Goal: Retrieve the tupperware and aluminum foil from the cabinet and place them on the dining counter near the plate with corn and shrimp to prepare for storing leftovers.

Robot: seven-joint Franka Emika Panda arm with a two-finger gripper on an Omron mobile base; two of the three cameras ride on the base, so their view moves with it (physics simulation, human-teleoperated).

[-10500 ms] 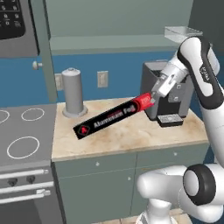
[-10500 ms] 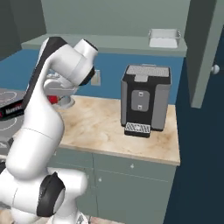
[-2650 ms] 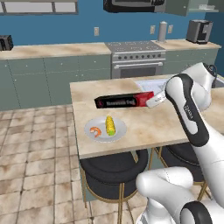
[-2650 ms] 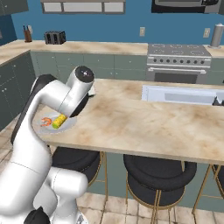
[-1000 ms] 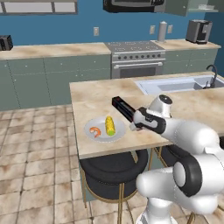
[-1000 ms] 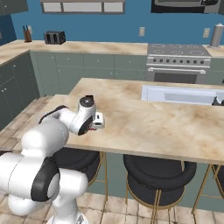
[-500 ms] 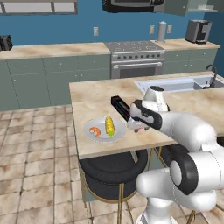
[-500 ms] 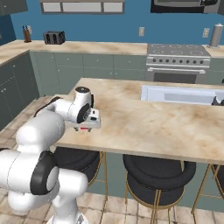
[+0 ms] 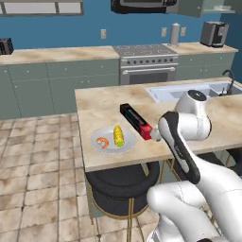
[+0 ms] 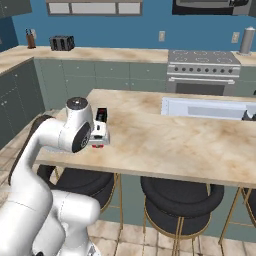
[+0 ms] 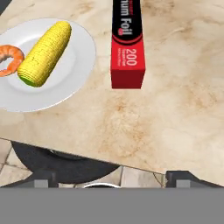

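The aluminum foil [image 9: 136,121] box lies flat on the dining counter [image 9: 108,101], its red end [image 11: 127,74] towards the front edge, just right of the plate [image 9: 106,149]. On the plate rest the yellow corn [image 9: 118,136] and the orange shrimp [image 9: 102,141]. My gripper [image 9: 155,134] hovers just behind the red end, open and holding nothing. In the hand view the fingertips [image 11: 43,180] stand wide apart, short of the foil [image 11: 127,43], with the corn [image 11: 46,53], shrimp [image 11: 8,57] and plate [image 11: 74,65] to its left. The tupperware is still in the open cabinet at the back right.
Black round stools [image 9: 123,177] stand under the counter's front edge [image 10: 182,197]. A sink [image 9: 189,92] is set into the counter's far right part. A stove [image 9: 146,61] and a worktop run along the back wall.
The gripper has let go of the foil box and drawn back from its red end towards the counter's front edge. The box now lies on the counter beside the plate.
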